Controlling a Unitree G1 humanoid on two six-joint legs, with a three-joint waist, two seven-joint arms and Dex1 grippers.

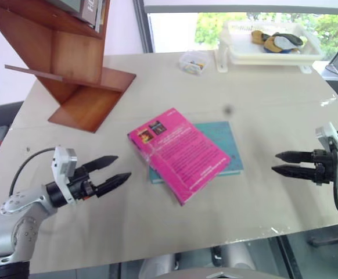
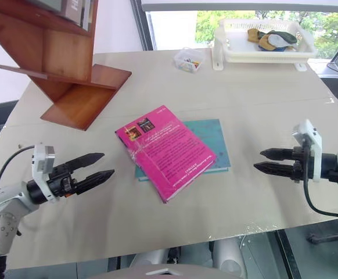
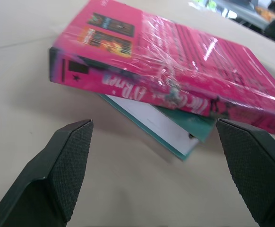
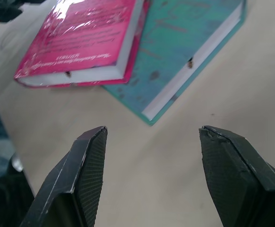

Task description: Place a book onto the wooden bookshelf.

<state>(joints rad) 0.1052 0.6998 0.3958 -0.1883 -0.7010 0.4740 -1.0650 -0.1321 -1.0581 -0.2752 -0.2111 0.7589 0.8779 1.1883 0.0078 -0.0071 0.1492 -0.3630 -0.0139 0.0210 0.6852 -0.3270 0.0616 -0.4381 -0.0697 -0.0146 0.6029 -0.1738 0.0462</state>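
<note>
The pink book (image 1: 178, 152) was found lying flat near the middle of the table (image 1: 262, 81), cover up and wrapped in clear film, resting partly on a teal book (image 1: 227, 145) so that its spine end overhung the tabletop. It was well apart from the wooden bookshelf (image 1: 76, 64), which stood at the far left corner with a few books already leaning in its upper compartment. The left gripper (image 1: 114, 171) was held just beside the book's spine, its fingers spread wide and empty; the right gripper (image 1: 280, 163) was held well off to the other side, also spread wide and empty.

The step in hand was judged to be the approach for a grasp. It would be done best if the pink book alone were clamped across its thickness at the overhanging edge, with the lower finger slid beneath it and the teal book left undisturbed. The slick film could be expected to slip, so a deep, square bite was advised.

At the far edge, a white plastic tray (image 1: 238, 55) was seen to hold yellow and dark cloth-like items, and a small clear box (image 1: 194, 61) held small oddments.
</note>
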